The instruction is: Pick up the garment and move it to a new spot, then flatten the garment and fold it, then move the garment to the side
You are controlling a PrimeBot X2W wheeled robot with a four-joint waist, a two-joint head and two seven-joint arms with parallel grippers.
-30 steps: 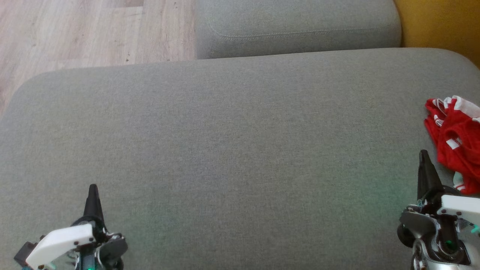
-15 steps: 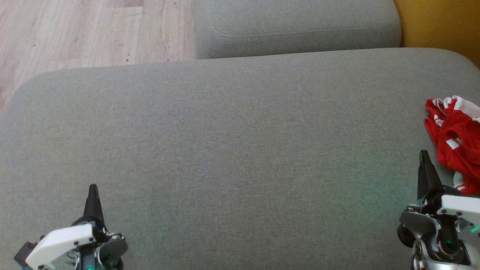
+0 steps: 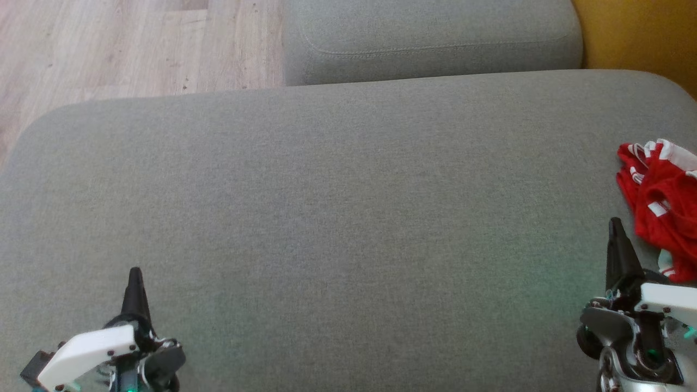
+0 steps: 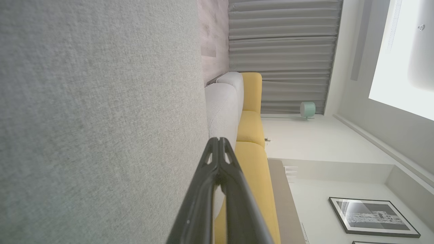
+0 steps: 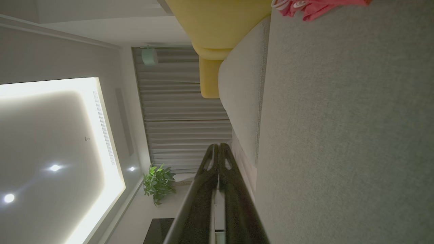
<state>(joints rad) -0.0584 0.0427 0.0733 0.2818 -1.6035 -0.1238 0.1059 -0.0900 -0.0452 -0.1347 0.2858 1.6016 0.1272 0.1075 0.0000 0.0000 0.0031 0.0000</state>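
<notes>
Plainly, both pairs of jaws are pressed together, tip against tip, and pinch nothing. The left gripper hangs over the seat near its front left corner, fingers pointing toward the far edge; whether they touch the grey cloth I cannot tell. In the left wrist view the two fingers meet in one point. The right gripper stands near the front right corner, likewise closed to a point and aimed at the far edge. Just beside its tip lies the garment: a crumpled red heap with white stripes, resting at the seat's right edge, roughly midway between front and back. A narrow strip of grey shows between finger and cloth, so the two are apart. The right wrist view catches the garment as a red bunch on the seat ahead of the fingers, off to one side. Beyond the far edge sits a second grey cushion, with wooden floor past the far left corner and a yellow sofa past the far right. Farther off, the wrist views show a curtain, a green lamp, a framed picture and a plant.
</notes>
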